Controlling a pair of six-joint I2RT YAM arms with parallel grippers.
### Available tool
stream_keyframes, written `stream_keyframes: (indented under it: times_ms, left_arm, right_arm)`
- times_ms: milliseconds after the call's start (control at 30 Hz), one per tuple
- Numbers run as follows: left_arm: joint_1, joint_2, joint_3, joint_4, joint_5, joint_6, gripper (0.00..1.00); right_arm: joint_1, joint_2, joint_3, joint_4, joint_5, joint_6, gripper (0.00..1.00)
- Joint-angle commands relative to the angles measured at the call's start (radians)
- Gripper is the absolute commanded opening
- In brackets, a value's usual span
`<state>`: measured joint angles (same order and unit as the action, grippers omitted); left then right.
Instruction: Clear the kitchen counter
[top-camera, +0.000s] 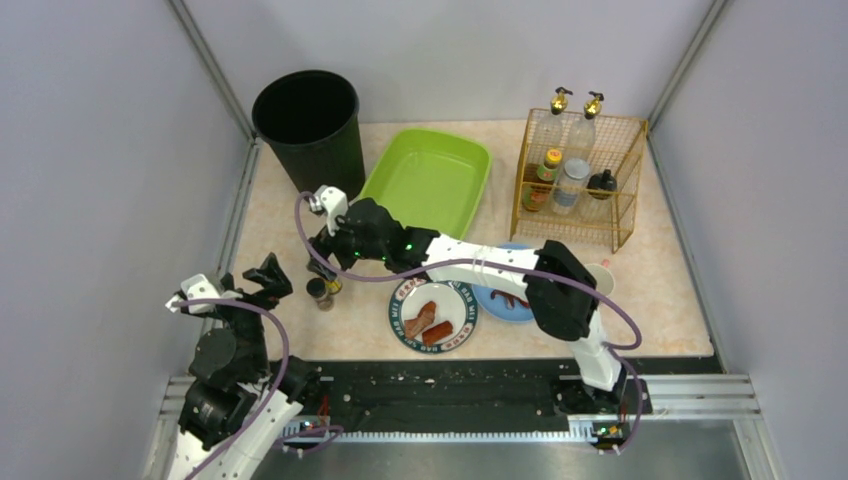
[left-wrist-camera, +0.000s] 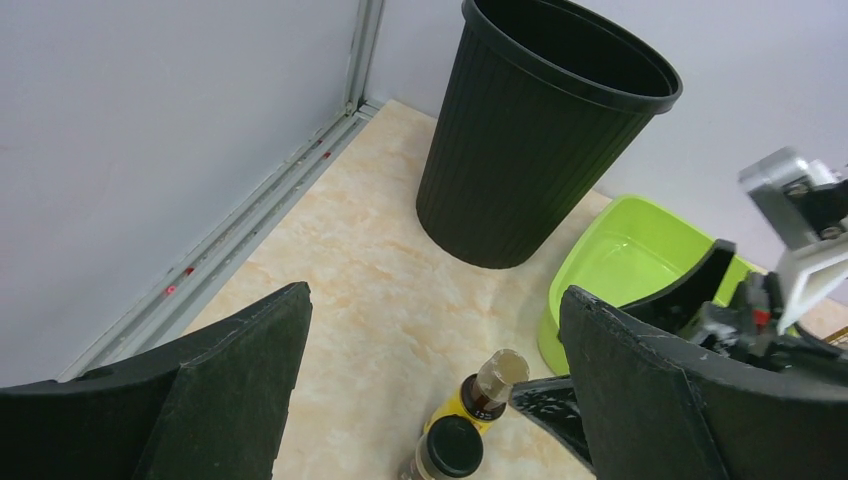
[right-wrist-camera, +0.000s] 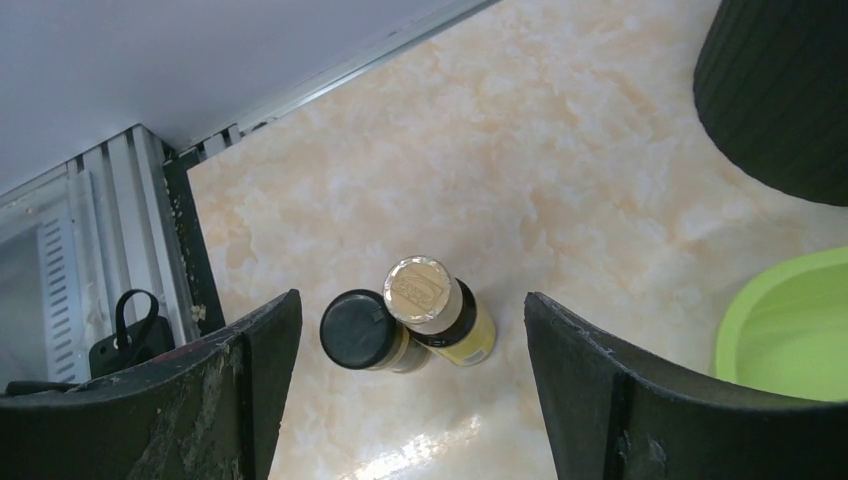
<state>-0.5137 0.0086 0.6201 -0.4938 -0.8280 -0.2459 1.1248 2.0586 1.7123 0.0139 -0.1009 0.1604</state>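
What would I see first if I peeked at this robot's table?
Probably the right claw, open and hanging over a yellow bottle and a black-lidded jar standing side by side on the left of the kitchen counter. Then the big black bin in the far left corner, with a bright green tray beside it.

**Desk layout, one moment**

Desk (top-camera: 660, 270): bin (top-camera: 308, 125) in the far left corner, with the tray (top-camera: 428, 180) just beside it on the right. Rack (top-camera: 580, 175) at far right, with bottles (top-camera: 560, 175) standing inside. Near front centre is a plate (top-camera: 432, 315) with food (top-camera: 428, 322) on it. A second plate (top-camera: 505, 297) sits just right of it, partly under the right arm. Jar (right-wrist-camera: 362, 330) and small bottle (right-wrist-camera: 430, 300) stand touching, left of the plates and in front of the bin. Right pincer (right-wrist-camera: 410, 300) is above the pair.
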Motion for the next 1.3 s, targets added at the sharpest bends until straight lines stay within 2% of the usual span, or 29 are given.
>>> stream_keyframes:
  times_ms: [0, 333, 667, 800, 900, 967, 1267]
  left_arm:
    - [-0.002, -0.122, 0.032, 0.008, -0.013, -0.014, 0.98]
    - [-0.001, -0.121, 0.033, 0.006, -0.010, -0.013, 0.98]
    - [-0.002, -0.122, 0.030, 0.011, 0.003, -0.006, 0.98]
    - [-0.002, -0.122, 0.028, 0.012, 0.004, -0.004, 0.98]
    - [-0.002, -0.121, 0.028, 0.015, 0.008, -0.002, 0.98]
    - [-0.001, -0.122, 0.028, 0.015, 0.007, -0.003, 0.98]
    - [-0.001, -0.122, 0.024, 0.017, 0.010, 0.000, 0.98]
  right_arm:
    - [0.027, 0.049, 0.085, 0.052, -0.005, 0.003, 0.80]
    - [0.037, 0.131, 0.110, 0.088, 0.027, -0.007, 0.76]
    - [0.047, 0.168, 0.119, 0.098, 0.072, -0.040, 0.56]
    - [0.052, 0.171, 0.118, 0.106, 0.090, -0.054, 0.38]
    - [0.056, 0.172, 0.116, 0.110, 0.091, -0.063, 0.21]
    - [0.059, 0.167, 0.115, 0.112, 0.096, -0.071, 0.00]
    - [0.060, 0.029, -0.022, 0.203, 0.175, -0.105, 0.00]
